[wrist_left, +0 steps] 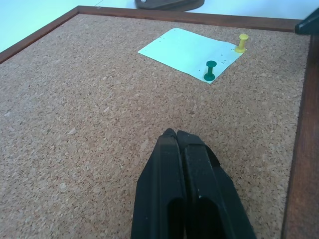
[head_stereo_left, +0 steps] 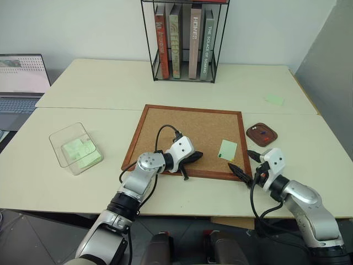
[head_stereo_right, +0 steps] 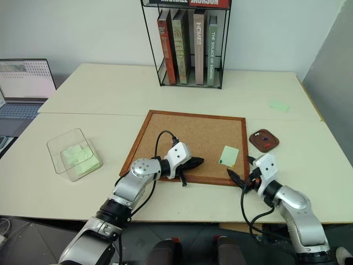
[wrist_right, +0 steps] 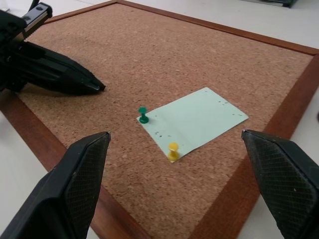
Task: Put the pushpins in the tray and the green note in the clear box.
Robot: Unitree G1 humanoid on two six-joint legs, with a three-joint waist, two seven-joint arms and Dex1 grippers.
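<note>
The clear box (head_stereo_left: 75,148) sits at the table's left with pale green notes inside. The left gripper (head_stereo_left: 193,158), jaws pressed together and empty, rests over the cork board (head_stereo_left: 187,124), pointing right. The green note (wrist_right: 193,121) lies flat, turned diamond-wise, pinned by a green pin (wrist_right: 143,115) and a yellow pin (wrist_right: 173,151). The right gripper (head_stereo_left: 245,163) stands spread wide at the board's near right corner. The tray (head_stereo_left: 261,134) holds small pins.

Speckled tan cork board (head_stereo_left: 190,132), reddish wood frame. Pale green note (wrist_right: 197,121), one green pin (wrist_right: 143,115), one yellow pin (wrist_right: 173,151). Dark red-brown tray (head_stereo_left: 261,134). Clear box (head_stereo_left: 62,144), pale green notes inside.
</note>
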